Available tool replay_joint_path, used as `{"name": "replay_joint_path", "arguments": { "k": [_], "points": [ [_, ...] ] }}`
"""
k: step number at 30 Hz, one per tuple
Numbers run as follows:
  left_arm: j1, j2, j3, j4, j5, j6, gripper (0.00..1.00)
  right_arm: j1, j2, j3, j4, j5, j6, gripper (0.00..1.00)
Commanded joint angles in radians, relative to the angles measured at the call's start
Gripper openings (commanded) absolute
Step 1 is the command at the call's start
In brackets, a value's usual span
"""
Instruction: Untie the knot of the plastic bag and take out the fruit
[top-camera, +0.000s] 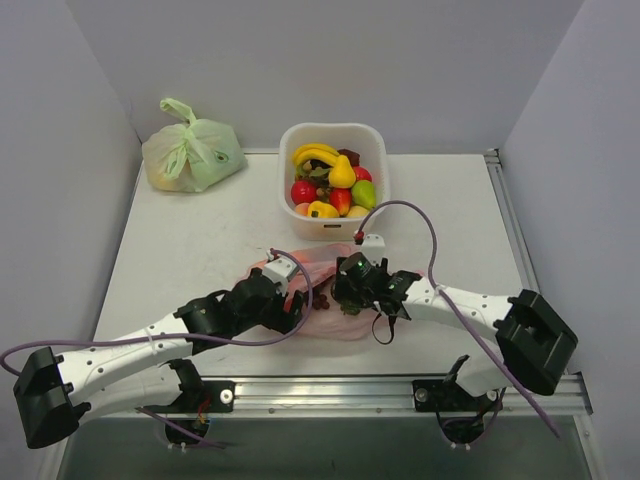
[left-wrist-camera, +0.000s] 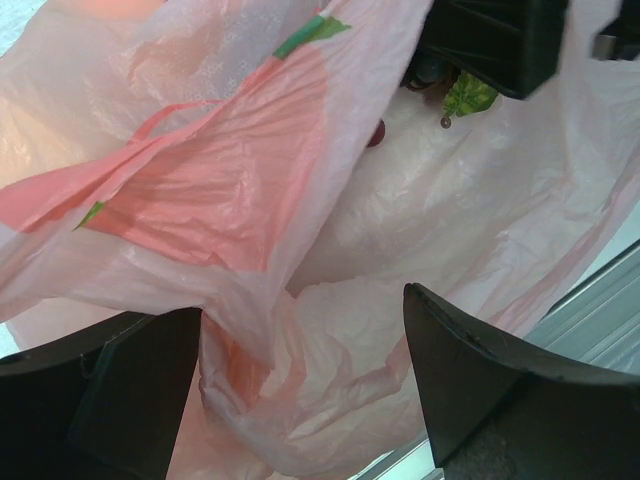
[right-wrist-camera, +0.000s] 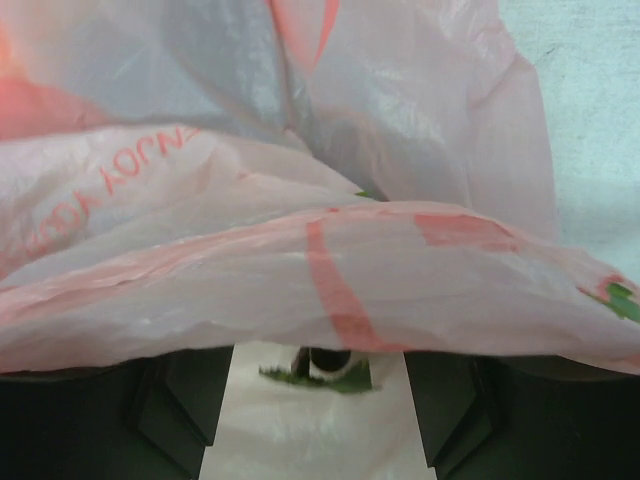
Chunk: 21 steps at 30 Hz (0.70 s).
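The pink plastic bag (top-camera: 322, 262) lies crumpled on the table in front of both arms, its mouth slack. The knot does not show in any view; a loose handle strip (left-wrist-camera: 150, 130) lies flat. My left gripper (top-camera: 298, 302) is open at the bag's left side, and a loose fold of film (left-wrist-camera: 250, 330) sags between its wide jaws (left-wrist-camera: 305, 300). My right gripper (top-camera: 347, 290) reaches in from the right, with film (right-wrist-camera: 300, 280) draped over its fingertips. Its fingers stand apart around a dark purple grape and green leaf (right-wrist-camera: 330, 376), with a gap on each side. A grape (left-wrist-camera: 376, 132) and leaf (left-wrist-camera: 468, 95) lie under it.
A white basket (top-camera: 333, 127) full of toy fruit stands just behind the bag. A tied pale green bag (top-camera: 192, 152) sits in the far left corner. A metal rail (top-camera: 340, 385) runs along the near edge between the arm bases.
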<state>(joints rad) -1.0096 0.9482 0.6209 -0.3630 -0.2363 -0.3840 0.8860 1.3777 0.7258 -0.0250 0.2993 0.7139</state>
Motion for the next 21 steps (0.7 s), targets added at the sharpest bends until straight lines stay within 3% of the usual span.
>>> {"name": "replay_joint_path", "arguments": {
  "k": [1,7,10,14,16,21],
  "points": [
    [-0.007,-0.011,0.002,0.007,-0.021,-0.003,0.89,-0.028,0.087,-0.005,0.137,0.086,0.07,0.64],
    [-0.011,-0.003,0.01,0.003,-0.035,0.01,0.89,-0.055,0.208,0.04,0.221,0.086,0.032,0.57],
    [-0.011,0.001,0.019,-0.004,-0.055,0.013,0.89,-0.065,0.236,0.066,0.218,0.1,0.01,0.42],
    [-0.012,0.014,0.037,-0.016,-0.102,0.01,0.89,-0.073,0.198,0.06,0.189,0.097,-0.03,0.09],
    [-0.011,0.027,0.045,-0.02,-0.127,0.005,0.89,-0.079,0.149,0.05,0.174,0.045,-0.077,0.01],
    [-0.011,0.067,0.079,-0.036,-0.217,-0.009,0.89,-0.088,0.005,0.041,0.122,-0.152,-0.25,0.0]
  ]
}}
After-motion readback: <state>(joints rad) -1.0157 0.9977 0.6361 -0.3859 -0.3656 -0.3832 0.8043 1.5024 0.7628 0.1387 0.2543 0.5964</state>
